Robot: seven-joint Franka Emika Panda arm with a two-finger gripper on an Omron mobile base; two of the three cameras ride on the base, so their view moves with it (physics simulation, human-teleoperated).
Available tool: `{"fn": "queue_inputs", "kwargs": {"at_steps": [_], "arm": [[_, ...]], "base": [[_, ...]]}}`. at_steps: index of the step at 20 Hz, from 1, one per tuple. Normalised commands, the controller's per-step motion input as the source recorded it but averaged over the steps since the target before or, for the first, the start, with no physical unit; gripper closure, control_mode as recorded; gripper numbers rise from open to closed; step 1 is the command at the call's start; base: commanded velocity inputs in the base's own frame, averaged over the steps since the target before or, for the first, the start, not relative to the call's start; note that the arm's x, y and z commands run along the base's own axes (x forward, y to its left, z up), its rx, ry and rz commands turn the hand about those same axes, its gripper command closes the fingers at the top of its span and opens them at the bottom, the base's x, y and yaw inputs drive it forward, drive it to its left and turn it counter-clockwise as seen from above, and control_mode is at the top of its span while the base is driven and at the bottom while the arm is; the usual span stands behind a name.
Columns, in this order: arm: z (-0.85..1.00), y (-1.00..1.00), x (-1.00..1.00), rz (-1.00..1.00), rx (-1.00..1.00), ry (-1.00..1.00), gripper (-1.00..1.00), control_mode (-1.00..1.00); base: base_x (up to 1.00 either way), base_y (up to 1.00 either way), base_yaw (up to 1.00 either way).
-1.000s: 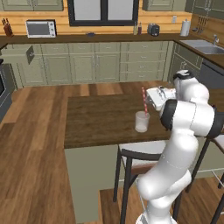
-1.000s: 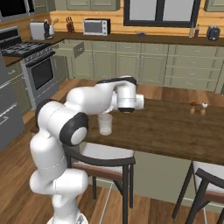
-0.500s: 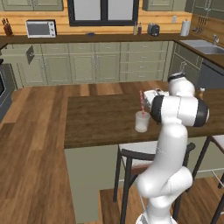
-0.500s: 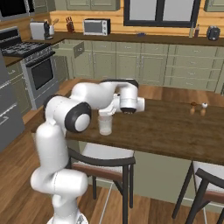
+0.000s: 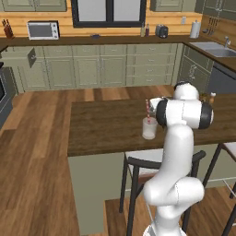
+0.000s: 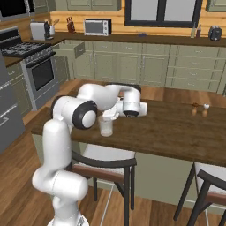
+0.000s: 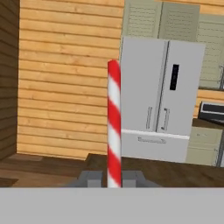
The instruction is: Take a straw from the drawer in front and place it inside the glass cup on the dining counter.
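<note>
Far left in the left base view, the drawer (image 5: 20, 56) in the lower cabinets stands pulled out, well apart from our work. Moving right along the dark tabletop (image 5: 101, 124), we see the glass cup (image 5: 149, 128) upright near the front edge. The straw (image 5: 147, 110) stands upright with its lower end at or in the cup's mouth; we cannot tell how deep. Just right of it, our tool (image 5: 154, 107) is clenched on the straw, and the hand view shows the red-and-white stick rising between the two fingertips (image 7: 89, 178).

We judge the straw very light, stiff enough to stay straight, but smooth and thin, so it could pivot or slip in a loose pinch; holding it mid-length, as here, looks sensible. The cup looks light and easy to tip if nudged sideways.

Compared with a second ago, the arm has folded in, with the elbow swung nearer the cup, and the straw sits closer over it.
</note>
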Motion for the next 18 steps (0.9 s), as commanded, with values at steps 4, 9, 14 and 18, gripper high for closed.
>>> {"fn": "queue_inputs", "kwargs": {"at_steps": [4, 9, 14, 18], "arm": [[-0.27, -0.07, 0.33, 0.0, 0.0, -0.02, 1.0, -1.0], [-0.28, -0.07, 0.39, 0.0, 0.0, -0.01, 1.0, -1.0], [-0.26, -0.05, 0.37, 0.0, 0.0, 0.0, 1.0, -1.0], [-0.12, -0.14, -0.26, 0.0, 0.01, -0.05, 1.0, -1.0]], "base": [[0.0, 0.0, 0.0], [0.0, 0.0, 0.0], [0.0, 0.0, 0.0], [0.0, 0.0, 0.0]]}}
